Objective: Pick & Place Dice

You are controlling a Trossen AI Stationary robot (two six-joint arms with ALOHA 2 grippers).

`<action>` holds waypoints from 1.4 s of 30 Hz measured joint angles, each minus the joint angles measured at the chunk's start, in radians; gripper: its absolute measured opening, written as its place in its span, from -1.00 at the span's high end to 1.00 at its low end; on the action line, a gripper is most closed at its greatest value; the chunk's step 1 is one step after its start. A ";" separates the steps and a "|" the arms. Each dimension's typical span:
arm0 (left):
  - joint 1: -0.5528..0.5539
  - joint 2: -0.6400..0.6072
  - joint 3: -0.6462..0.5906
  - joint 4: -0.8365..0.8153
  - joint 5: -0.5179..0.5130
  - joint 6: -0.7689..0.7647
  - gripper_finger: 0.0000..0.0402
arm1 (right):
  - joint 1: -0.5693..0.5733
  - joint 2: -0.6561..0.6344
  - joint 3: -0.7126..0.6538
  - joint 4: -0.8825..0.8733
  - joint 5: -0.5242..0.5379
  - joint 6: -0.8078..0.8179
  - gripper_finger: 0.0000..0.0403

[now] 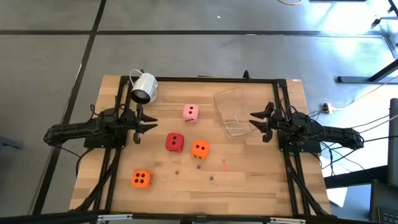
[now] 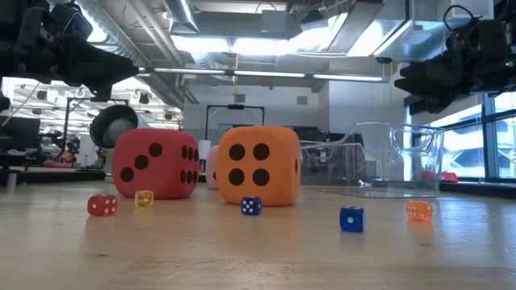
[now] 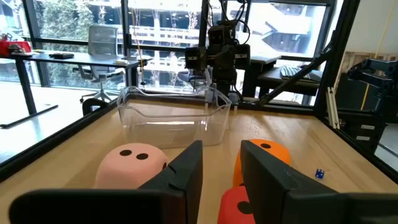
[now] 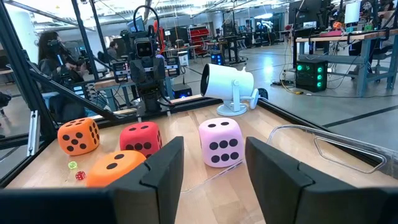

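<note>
Four large dice rest on their bottom faces on the wooden table. The pink die (image 1: 191, 112) is farthest, the red die (image 1: 175, 142) and an orange die (image 1: 200, 149) sit mid-table, and a second orange die (image 1: 141, 179) lies near the front left. My left gripper (image 1: 146, 127) hovers open at the table's left, pointing toward the pink die (image 3: 130, 165) and red die (image 3: 233, 205). My right gripper (image 1: 256, 123) hovers open at the right, beside the clear container, facing the pink die (image 4: 221, 142). Neither touches anything.
A clear plastic container (image 1: 235, 111) stands far right of centre. A white lamp stands at the far left. Tiny coloured dice (image 1: 199, 167) are scattered near the front, between the large dice. A black frame (image 1: 199, 79) edges the table.
</note>
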 joint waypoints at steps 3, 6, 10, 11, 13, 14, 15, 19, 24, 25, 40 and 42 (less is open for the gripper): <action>0.000 0.000 0.000 0.000 0.000 0.000 0.49 | 0.000 0.000 0.000 0.000 0.000 0.052 0.14; 0.000 0.000 0.000 0.000 0.000 0.000 0.49 | 0.000 0.000 0.000 0.004 0.000 0.086 0.14; 0.000 0.000 0.000 0.000 0.000 0.000 0.49 | -0.001 0.000 0.000 0.038 0.004 0.076 0.14; 0.000 0.000 0.000 0.000 0.000 0.000 0.49 | -0.001 0.000 0.000 0.045 0.005 0.078 0.14; 0.000 0.000 0.000 0.000 0.000 0.000 0.49 | -0.001 0.000 0.000 0.057 0.005 0.078 0.14; 0.000 0.000 0.000 0.000 0.000 0.000 0.49 | -0.001 0.000 0.000 0.060 0.002 0.078 0.14; 0.000 0.000 0.000 0.000 0.000 0.000 0.49 | -0.001 0.000 0.000 0.059 0.001 0.079 0.14; 0.000 0.000 0.000 0.002 -0.013 0.000 0.49 | -0.001 0.000 0.000 0.059 0.001 0.103 0.14; 0.000 0.000 0.000 0.002 -0.079 -0.001 0.49 | -0.001 0.000 0.000 0.105 0.000 0.111 0.14; 0.000 0.000 0.000 0.000 -0.081 -0.001 0.49 | -0.001 0.000 0.000 0.118 0.000 0.112 0.14; 0.000 0.013 0.006 0.096 -0.105 -0.070 0.49 | -0.001 0.001 0.000 0.213 -0.079 0.169 0.14; 0.000 0.034 0.036 0.071 -0.093 -0.085 0.49 | -0.001 0.001 0.000 0.214 -0.079 0.185 0.14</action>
